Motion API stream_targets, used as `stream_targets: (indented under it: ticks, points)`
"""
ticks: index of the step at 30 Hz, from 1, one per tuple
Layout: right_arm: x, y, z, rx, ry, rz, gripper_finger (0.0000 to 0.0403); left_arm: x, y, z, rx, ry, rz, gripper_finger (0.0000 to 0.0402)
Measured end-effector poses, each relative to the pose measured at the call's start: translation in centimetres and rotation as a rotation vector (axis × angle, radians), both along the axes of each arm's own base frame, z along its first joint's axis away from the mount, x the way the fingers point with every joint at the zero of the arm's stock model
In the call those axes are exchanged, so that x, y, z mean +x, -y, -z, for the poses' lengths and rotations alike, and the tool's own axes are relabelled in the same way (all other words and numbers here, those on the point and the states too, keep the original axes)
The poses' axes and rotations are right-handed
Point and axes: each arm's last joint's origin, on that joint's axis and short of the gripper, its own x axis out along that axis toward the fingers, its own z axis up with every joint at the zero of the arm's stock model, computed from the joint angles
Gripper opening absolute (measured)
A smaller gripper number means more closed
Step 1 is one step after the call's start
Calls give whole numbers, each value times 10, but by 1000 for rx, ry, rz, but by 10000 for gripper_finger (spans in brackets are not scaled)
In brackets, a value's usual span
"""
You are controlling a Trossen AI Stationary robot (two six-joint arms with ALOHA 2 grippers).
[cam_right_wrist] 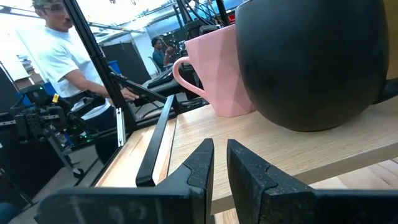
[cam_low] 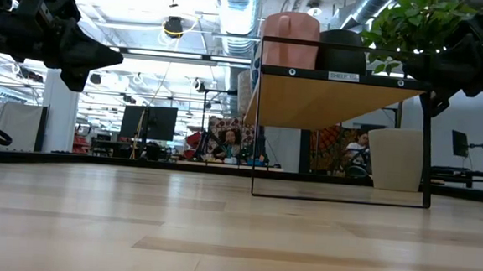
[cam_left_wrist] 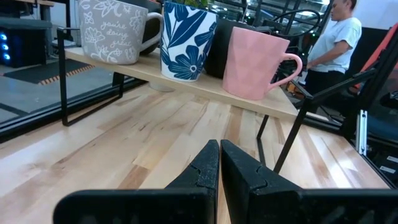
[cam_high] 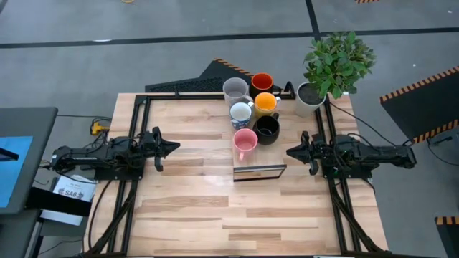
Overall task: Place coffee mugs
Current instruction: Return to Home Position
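Seen from above, the left arm lies along the 9 o'clock edge of the surface [cam_high: 193, 208]. Its left pincer [cam_high: 168, 148] points toward 3 o'clock and hangs above the wood. Its wrist view shows the two fingers [cam_left_wrist: 205, 171] closed almost to touching, with nothing between them.

Toward 1 o'clock from the middle of the surface stands the shelf [cam_low: 336, 103], a wooden board on a thin black frame. All six coffee mugs stand on it in two close columns. In the left column the pale grey mug [cam_high: 234, 89] is at the 12 o'clock end, the white mug with blue leaves [cam_high: 241, 112] is in the middle, and the pink mug [cam_high: 245, 141] is at the 6 o'clock end, its handle turned toward 6 o'clock. Just beside them, at 3 o'clock, run the red-orange mug [cam_high: 262, 81], the yellow-orange mug [cam_high: 266, 103] and the glossy black mug [cam_high: 267, 128].

The right arm lies along the 3 o'clock edge. Its right pincer [cam_high: 292, 152] points toward 9 o'clock, near the black mug's end of the shelf but apart from it. Its fingers [cam_right_wrist: 199, 168] are drawn together to a narrow slit and grip nothing.

At the 1 o'clock corner a white pot [cam_high: 310, 99] with a green plant [cam_high: 338, 61] stands just beside the shelf. Beyond the surface, a person in a white shirt [cam_left_wrist: 333, 37] shows in both wrist views.
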Motion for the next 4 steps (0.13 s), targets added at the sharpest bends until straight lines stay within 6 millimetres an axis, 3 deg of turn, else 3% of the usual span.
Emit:
stream_targets:
  ticks: [4]
  points:
    - [0, 0, 0, 0, 0, 0, 73, 0, 0, 0, 0, 0, 0, 0]
